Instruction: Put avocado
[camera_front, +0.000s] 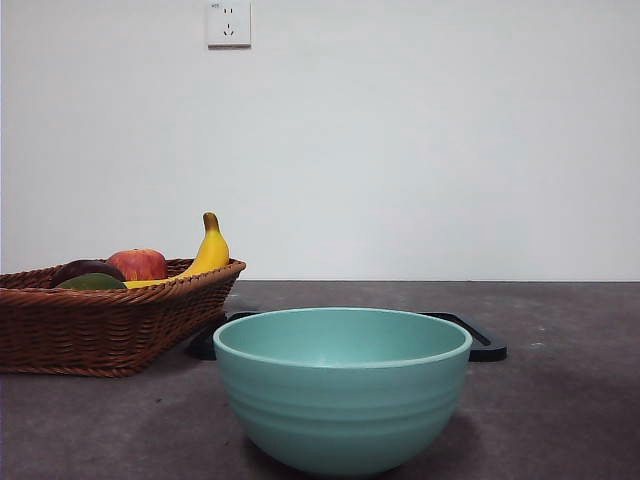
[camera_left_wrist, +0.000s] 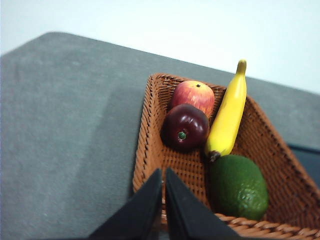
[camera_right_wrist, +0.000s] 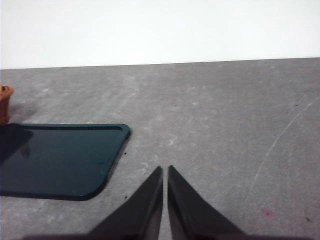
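Left wrist view shows our left gripper (camera_left_wrist: 164, 200), jaws together, in front of the basket (camera_left_wrist: 150, 125); we judge the avocado (camera_left_wrist: 239, 186) ungrasped, so next we open and descend.

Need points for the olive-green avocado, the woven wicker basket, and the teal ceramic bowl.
olive-green avocado (camera_left_wrist: 239, 186), left wrist view, middle of its skin.
woven wicker basket (camera_left_wrist: 146, 145), left wrist view, side wall by the maroon fruit.
teal ceramic bowl (camera_front: 342, 408), front view, outer wall below the rim.
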